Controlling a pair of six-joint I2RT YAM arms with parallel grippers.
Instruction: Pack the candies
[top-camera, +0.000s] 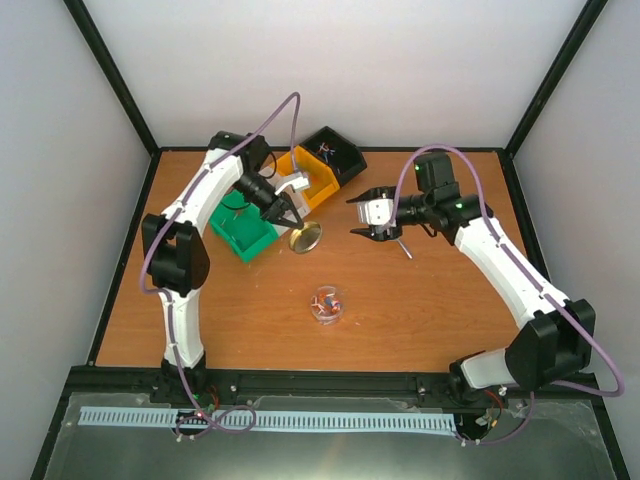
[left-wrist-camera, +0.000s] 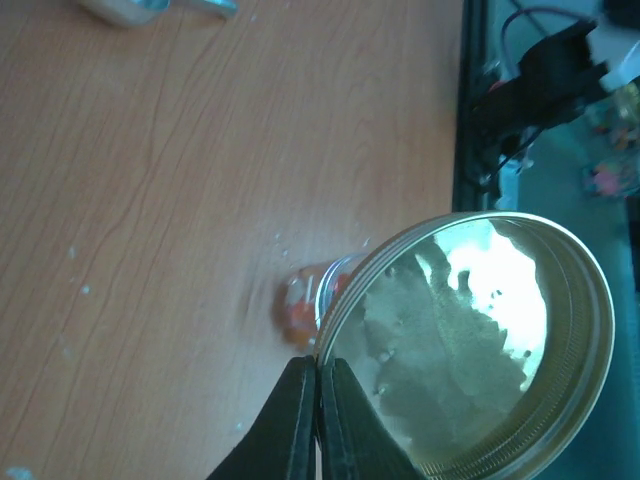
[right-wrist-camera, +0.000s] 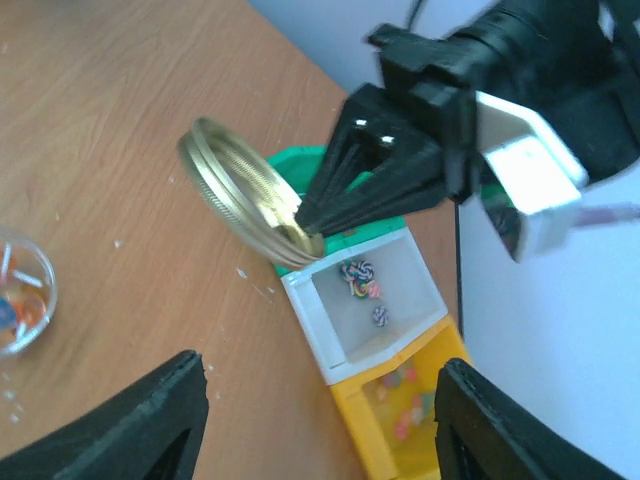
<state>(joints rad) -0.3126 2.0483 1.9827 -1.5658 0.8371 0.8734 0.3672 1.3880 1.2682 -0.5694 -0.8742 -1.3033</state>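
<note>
Over the wooden table (top-camera: 430, 300), the left end effector (left-wrist-camera: 318, 372) clamps the gold lid (left-wrist-camera: 470, 340); the right end effector (top-camera: 365, 216) is spread apart.

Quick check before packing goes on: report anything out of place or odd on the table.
The gold lid is off, pinched by its rim in the left gripper and tilted. The small jar stands open, a few candies inside. White specks dot the table beside it. Nothing looks damaged.

The left gripper (top-camera: 295, 220) tilts downward, jaws pinched shut on a lid's (top-camera: 306, 237) rim. The right gripper (top-camera: 356, 217) points left toward it, jaws apart and empty.
</note>
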